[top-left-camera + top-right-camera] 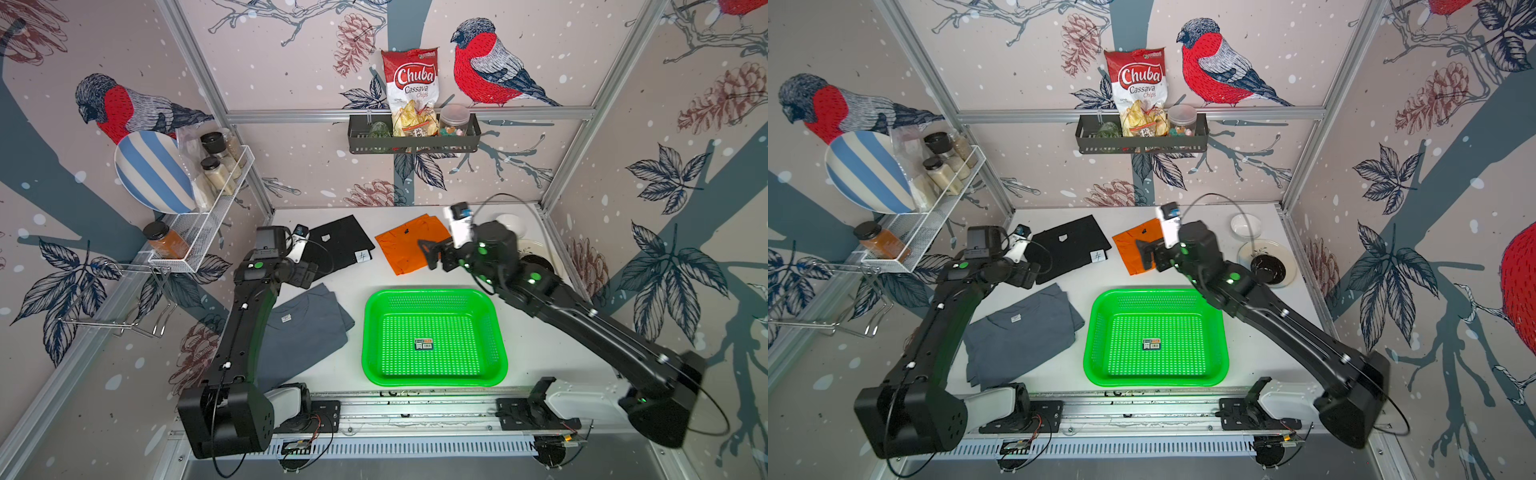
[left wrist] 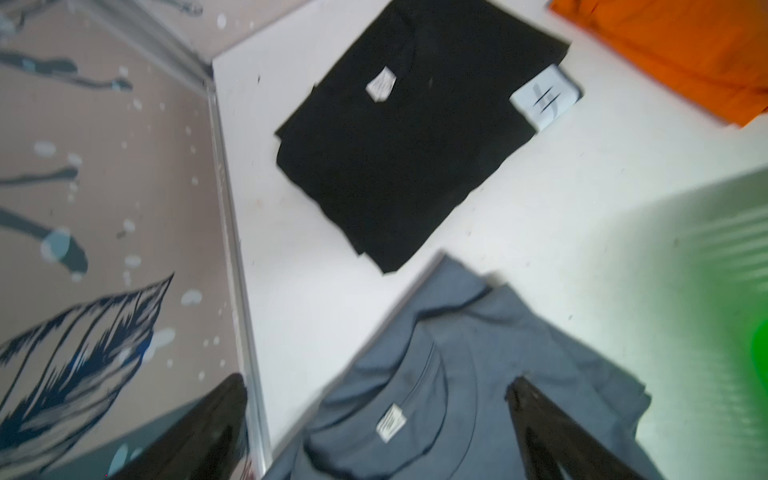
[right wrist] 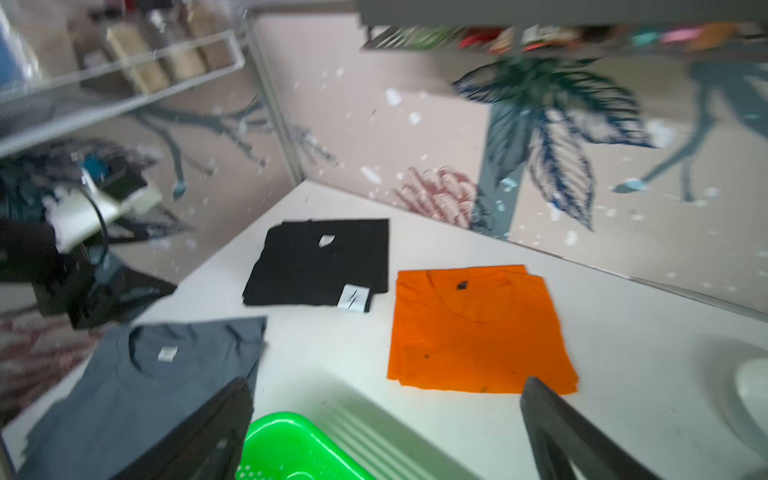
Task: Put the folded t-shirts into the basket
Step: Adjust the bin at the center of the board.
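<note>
Hovering with its jaws spread wide and holding nothing, the left gripper [image 2: 374, 386] is framing the collar of the grey t-shirt [image 2: 478, 353] between its fingers in the left wrist view; in both top views the collar is also visible. Beyond its fingertips the black t-shirt [image 2: 395, 158] is lying flat, with a white paper tag [image 2: 544, 97] at one corner. The right gripper [image 1: 432, 253], equally wide open and empty, is covering part of the orange t-shirt [image 3: 478, 328] in both top views, while the right wrist view is showing the whole folded rectangle just ahead of the fingers. Behind both grippers, toward the arm bases, the green basket [image 1: 434, 297] is sitting with only a small label [image 1: 424, 344] inside; each wrist view is catching just an edge of it.
</note>
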`<state>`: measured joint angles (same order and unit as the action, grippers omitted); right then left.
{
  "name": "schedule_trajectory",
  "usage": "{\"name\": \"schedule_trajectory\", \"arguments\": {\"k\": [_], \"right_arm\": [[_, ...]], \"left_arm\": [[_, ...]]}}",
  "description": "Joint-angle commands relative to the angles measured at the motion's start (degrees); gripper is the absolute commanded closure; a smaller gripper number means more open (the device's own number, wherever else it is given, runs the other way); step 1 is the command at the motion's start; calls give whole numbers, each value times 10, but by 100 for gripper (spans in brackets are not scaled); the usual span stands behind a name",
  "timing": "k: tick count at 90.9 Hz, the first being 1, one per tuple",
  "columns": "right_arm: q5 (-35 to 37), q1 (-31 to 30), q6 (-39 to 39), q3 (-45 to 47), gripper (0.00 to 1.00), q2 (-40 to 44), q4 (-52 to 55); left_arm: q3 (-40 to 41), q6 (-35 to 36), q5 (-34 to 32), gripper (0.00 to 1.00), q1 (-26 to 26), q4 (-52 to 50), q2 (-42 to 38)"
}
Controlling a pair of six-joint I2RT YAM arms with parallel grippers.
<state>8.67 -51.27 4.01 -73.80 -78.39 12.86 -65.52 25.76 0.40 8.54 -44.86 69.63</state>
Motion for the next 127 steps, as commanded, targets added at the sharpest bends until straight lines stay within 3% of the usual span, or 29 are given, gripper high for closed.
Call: {"name": "schedule_trajectory", "arguments": {"k": [1, 22, 36, 48, 72, 93, 117, 127], "right_arm": [[-9, -55, -83, -54, 0, -99, 45], [-107, -109, -41, -249, 0, -321, 63], [-142, -103, 51, -505, 0, -503, 207], [-177, -90, 71, -619, 0, -605, 239], [-227, -60, 120, -657, 5, -695, 194], [-245, -66, 141, -666, 7, -744, 191], [-209, -62, 193, -670, 16, -772, 206], [-203, -50, 208, -653, 18, -759, 225]], "left_arm": [[-7, 35, 40, 3, 45, -149, -21], [76, 91, -32, 3, 143, -135, -50], [81, 106, 8, 3, 239, -142, -36], [99, 105, -4, 3, 275, -130, -17], [109, 11, -66, 3, 341, -90, 71], [111, -20, -65, 3, 399, -72, 100], [120, -29, 19, 3, 398, -83, 151], [126, -24, 22, 3, 393, -81, 150]]}}
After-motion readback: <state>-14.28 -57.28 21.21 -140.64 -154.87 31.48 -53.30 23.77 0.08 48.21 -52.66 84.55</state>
